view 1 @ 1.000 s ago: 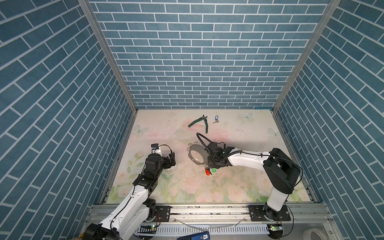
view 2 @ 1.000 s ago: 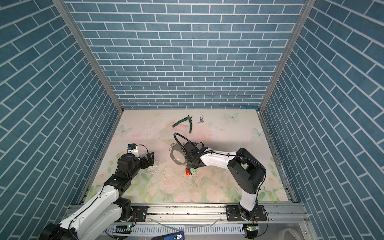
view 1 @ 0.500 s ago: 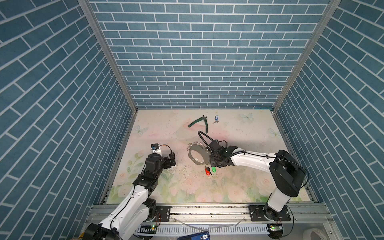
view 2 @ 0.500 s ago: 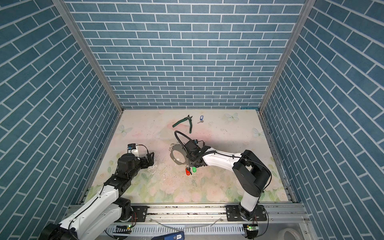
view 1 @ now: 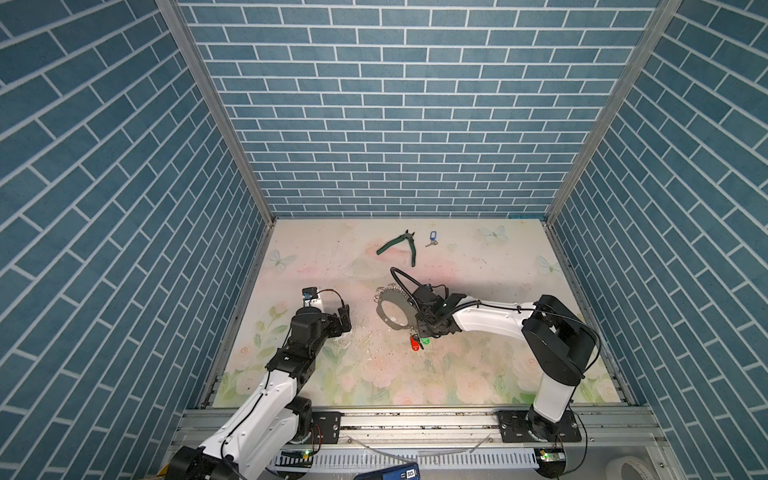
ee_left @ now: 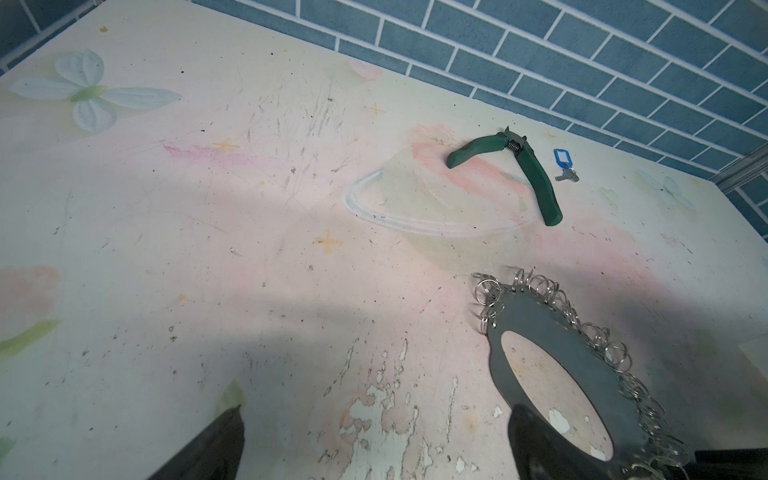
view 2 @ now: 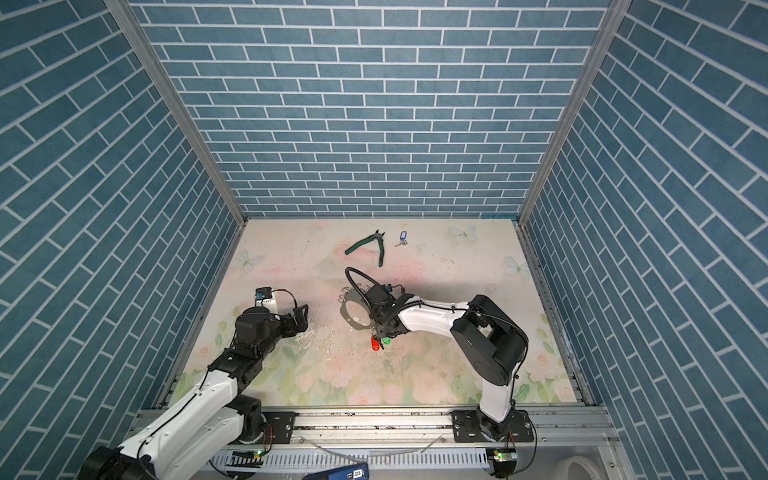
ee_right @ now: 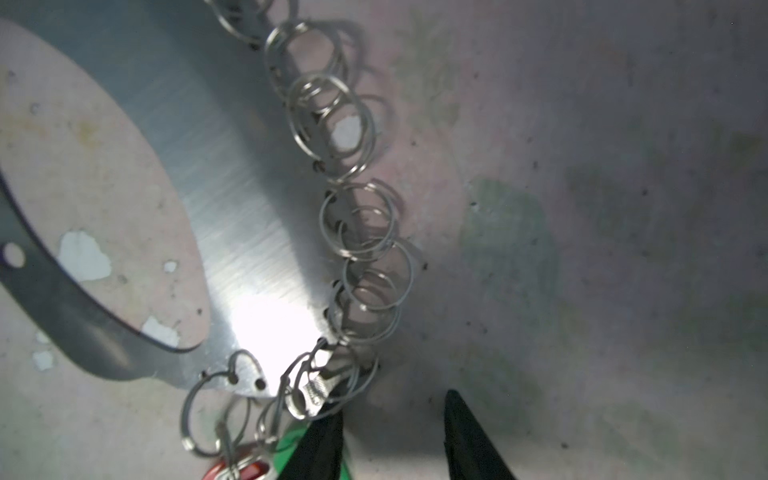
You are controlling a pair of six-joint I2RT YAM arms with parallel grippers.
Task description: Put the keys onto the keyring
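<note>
My right arm stretches low across the counter, right fingers narrowly parted and empty at the near end of the keyring. My bent left arm hovers, left fingers wide. The blue-tagged key lies far back beside the pliers.

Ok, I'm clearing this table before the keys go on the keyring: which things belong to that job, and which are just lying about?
Job:
- small silvery key with blue plastic tag
- flat dark grey oval hoop edged with small metal rings

Lying about:
- green-handled pliers
- red-tagged key and green-tagged key, at the hoop's near end
</note>
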